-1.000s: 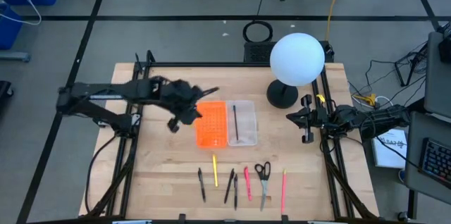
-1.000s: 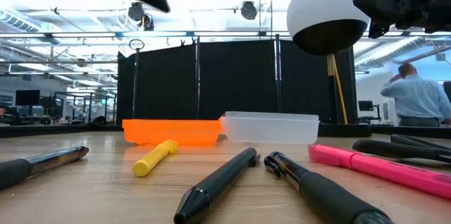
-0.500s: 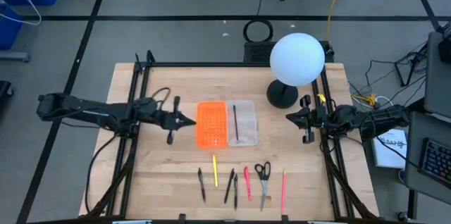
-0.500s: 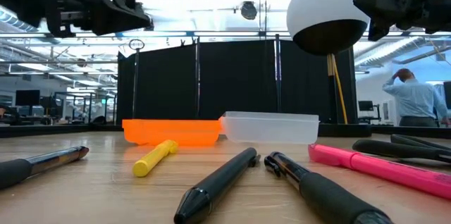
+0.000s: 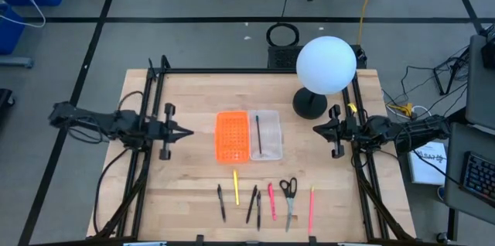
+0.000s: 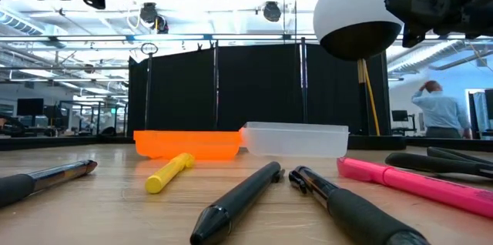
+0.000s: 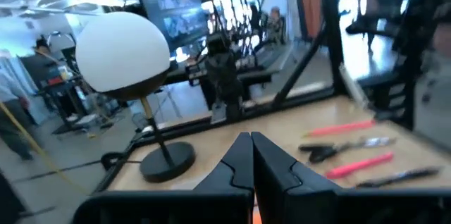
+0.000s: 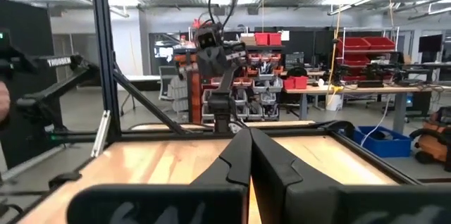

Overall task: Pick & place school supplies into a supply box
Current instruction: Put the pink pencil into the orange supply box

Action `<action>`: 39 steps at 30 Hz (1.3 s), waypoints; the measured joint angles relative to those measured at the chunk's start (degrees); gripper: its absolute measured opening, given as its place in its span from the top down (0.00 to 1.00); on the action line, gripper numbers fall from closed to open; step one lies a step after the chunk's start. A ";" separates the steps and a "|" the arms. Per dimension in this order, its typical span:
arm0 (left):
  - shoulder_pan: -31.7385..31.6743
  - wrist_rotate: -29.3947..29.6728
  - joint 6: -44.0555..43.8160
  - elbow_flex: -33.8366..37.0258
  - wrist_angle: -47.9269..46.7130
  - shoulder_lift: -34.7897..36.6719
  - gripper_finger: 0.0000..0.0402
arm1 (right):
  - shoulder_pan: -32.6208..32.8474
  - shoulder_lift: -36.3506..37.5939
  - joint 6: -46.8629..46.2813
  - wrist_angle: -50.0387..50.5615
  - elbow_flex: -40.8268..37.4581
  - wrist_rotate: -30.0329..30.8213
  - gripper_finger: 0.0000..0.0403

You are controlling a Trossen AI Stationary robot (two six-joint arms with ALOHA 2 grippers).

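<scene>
The supply box lies open mid-table, its orange half (image 5: 232, 135) beside its clear half (image 5: 265, 134), which holds one black pen (image 5: 258, 134). Along the near edge lie the school supplies: a yellow pencil (image 5: 236, 176), black pens (image 5: 252, 204), a pink pen (image 5: 271, 199), scissors (image 5: 288, 192) and another pink pen (image 5: 311, 203). My left gripper (image 5: 189, 131) hangs level and shut, to the left of the box, holding nothing. My right gripper (image 5: 315, 128) waits shut and level at the table's right side, also with nothing in it.
A white globe lamp (image 5: 326, 66) on a black base (image 5: 309, 104) stands at the far right, close to the right arm. Black frame rails run along the table's left (image 5: 147, 122) and right (image 5: 357, 122) sides. Bare wood lies between the box and the row of supplies.
My left gripper has drawn back from over the box's orange half toward the table's left edge, rising a little and turning from a downward slant to level. It has stayed shut. The box and the supplies have not moved.
</scene>
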State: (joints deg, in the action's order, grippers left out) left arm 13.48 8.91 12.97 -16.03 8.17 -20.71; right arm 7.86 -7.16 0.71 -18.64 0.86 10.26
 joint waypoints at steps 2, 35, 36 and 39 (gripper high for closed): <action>0.85 0.09 -2.58 -0.02 -0.90 0.31 1.00 | 0.00 0.00 -0.04 0.09 0.00 0.01 1.00; 1.87 6.60 4.18 15.41 20.74 0.11 0.98 | 9.46 -30.67 -10.05 21.91 28.72 4.28 1.00; 1.87 6.62 4.33 15.41 20.64 0.11 0.98 | 10.80 -34.96 -11.65 24.78 32.43 5.10 1.00; 1.87 6.71 4.75 15.41 20.31 0.11 0.98 | 14.00 -47.57 -19.22 36.88 44.88 7.82 1.00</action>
State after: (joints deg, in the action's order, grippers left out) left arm 15.35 15.62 17.72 -0.62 28.47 -20.60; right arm 21.85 -54.73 -18.51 18.23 45.74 18.08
